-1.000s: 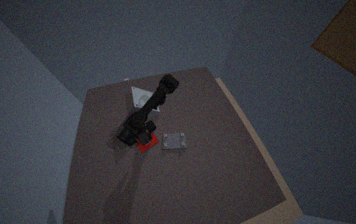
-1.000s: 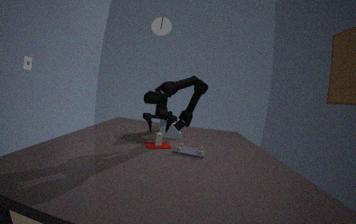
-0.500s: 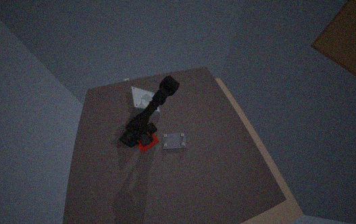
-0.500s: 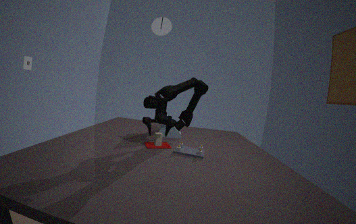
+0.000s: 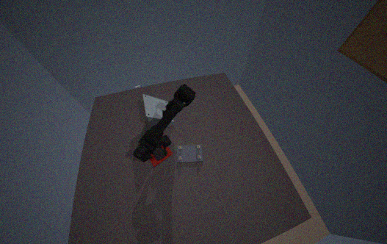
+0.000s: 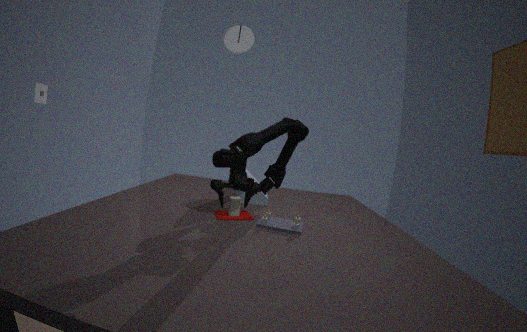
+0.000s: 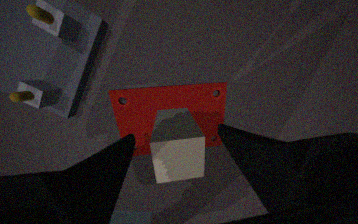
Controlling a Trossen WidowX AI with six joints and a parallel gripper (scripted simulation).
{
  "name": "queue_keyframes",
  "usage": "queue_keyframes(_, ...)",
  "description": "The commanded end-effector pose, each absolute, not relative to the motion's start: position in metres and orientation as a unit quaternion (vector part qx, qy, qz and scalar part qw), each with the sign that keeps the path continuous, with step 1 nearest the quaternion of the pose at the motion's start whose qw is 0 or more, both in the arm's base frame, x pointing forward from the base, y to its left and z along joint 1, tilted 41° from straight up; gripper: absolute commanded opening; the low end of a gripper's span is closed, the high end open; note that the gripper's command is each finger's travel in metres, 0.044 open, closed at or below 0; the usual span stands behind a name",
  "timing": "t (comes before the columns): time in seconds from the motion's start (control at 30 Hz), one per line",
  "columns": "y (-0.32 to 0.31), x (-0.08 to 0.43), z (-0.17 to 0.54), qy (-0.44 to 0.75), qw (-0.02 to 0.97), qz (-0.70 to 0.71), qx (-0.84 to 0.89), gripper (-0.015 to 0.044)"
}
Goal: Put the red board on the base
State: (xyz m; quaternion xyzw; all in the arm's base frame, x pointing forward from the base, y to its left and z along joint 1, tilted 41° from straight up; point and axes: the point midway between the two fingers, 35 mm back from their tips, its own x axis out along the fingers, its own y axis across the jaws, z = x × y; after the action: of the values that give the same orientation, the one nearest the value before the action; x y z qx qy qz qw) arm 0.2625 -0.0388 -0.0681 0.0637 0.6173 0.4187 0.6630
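The claw (image 5: 160, 152) (image 6: 234, 206) (image 7: 177, 132) has its fingers spread apart and grips nothing. It reaches down over the red board (image 5: 167, 156) (image 6: 223, 215) (image 7: 170, 98), which lies flat on the table (image 5: 233, 184) (image 6: 368, 260) (image 7: 280, 75), off the base and with its pale square handle (image 6: 235, 206) (image 7: 179, 157) pointing up. In the wrist view the fingertips show at nine and three o'clock of the handle — a gap shows on each side.

The grey base (image 5: 189, 153) (image 6: 282, 224) (image 7: 20, 55) sits just beside the board, at three o'clock from it in the top view and ten o'clock in the wrist view. Its gold pins (image 5: 198, 147) (image 6: 297, 218) (image 7: 22, 96) stand uncovered on their posts.

The black arm (image 5: 167, 115) (image 6: 268, 135) bends up from the claw, its elbow at one o'clock in the top view. A white panel (image 5: 154, 106) (image 6: 259, 200) stands at twelve o'clock from the board there, partly hidden by the arm. In the exterior view, a round clock (image 6: 239, 39) hangs on the wall at twelve o'clock from the board.
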Motion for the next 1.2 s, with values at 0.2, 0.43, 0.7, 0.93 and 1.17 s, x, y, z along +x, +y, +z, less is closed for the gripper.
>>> queue_keyframes(0.2, -0.031, 0.259, -0.075, 0.619, 0.66, 0.42, 0.069, 0.0335)
queue_keyframes(0.43, -0.031, 0.259, -0.075, 0.619, 0.66, 0.42, 0.069, 0.0151)
queue_keyframes(0.7, -0.031, 0.259, -0.075, 0.619, 0.66, 0.42, 0.069, 0.0078)
queue_keyframes(0.93, -0.04, 0.263, -0.065, 0.619, 0.66, 0.42, 0.068, 0.0)
queue_keyframes(1.17, -0.052, 0.266, -0.053, 0.619, 0.66, 0.419, 0.068, 0.0)
